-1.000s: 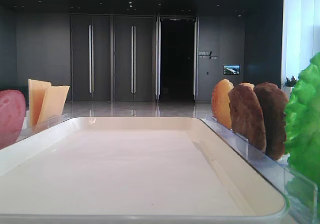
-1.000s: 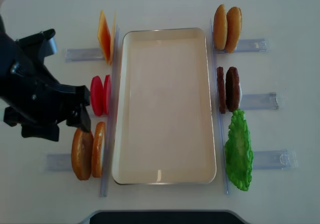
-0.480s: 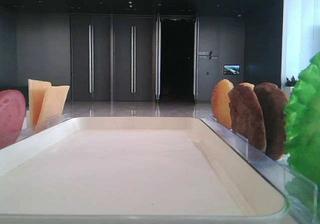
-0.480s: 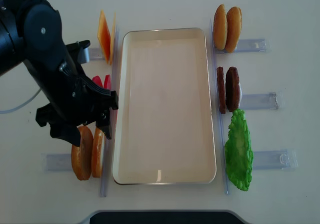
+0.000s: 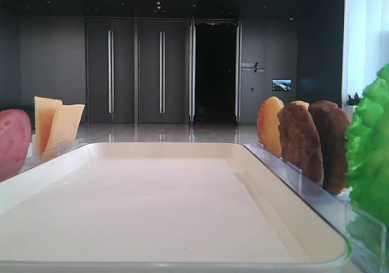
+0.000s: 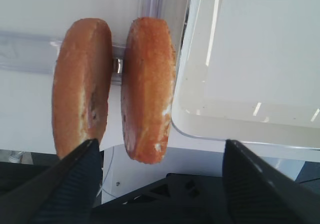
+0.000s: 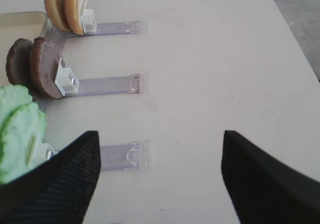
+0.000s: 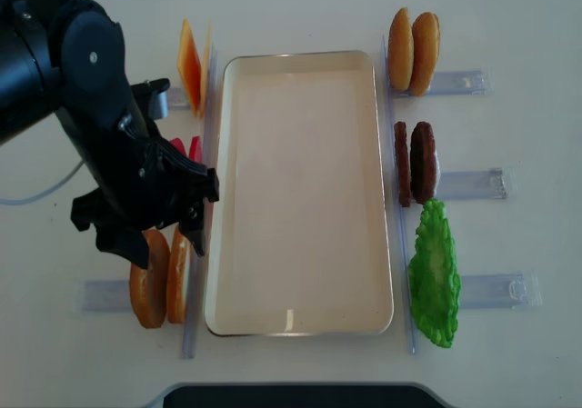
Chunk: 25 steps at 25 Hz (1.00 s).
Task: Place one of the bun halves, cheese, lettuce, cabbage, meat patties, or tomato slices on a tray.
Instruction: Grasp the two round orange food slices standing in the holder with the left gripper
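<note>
I hold the left gripper (image 8: 165,243), jaws spread wide, over two upright bun halves (image 6: 115,87) beside the tray (image 8: 300,317); the right gripper (image 7: 159,176) is spread too.

Cream-white tray (image 8: 300,190); golden-orange bun halves (image 6: 115,89); dark brown patties (image 8: 415,163); bright green lettuce (image 8: 434,276); yellow-orange cheese (image 8: 191,66); red tomato slices (image 5: 12,140).

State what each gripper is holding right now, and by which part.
Nothing is held. The left gripper hangs open over the bun halves beside the tray, touching neither. The right gripper is open above bare table.
</note>
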Each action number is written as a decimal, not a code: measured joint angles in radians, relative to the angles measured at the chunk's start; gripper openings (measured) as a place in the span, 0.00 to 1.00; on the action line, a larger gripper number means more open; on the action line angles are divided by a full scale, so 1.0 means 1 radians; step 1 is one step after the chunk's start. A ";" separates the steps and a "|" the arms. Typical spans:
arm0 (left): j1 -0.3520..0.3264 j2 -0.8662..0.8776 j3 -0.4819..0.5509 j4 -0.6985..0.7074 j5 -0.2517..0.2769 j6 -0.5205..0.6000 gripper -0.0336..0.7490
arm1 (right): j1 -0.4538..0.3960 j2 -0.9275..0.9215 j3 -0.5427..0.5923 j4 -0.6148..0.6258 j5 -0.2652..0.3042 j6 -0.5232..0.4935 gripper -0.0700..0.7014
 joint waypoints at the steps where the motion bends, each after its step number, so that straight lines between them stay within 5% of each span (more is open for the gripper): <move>1: 0.000 0.006 0.000 0.001 -0.001 0.000 0.78 | 0.000 0.000 0.000 0.000 0.000 0.000 0.76; 25: 0.000 0.077 0.000 0.009 -0.029 0.013 0.78 | 0.000 0.000 0.000 0.000 0.000 0.000 0.76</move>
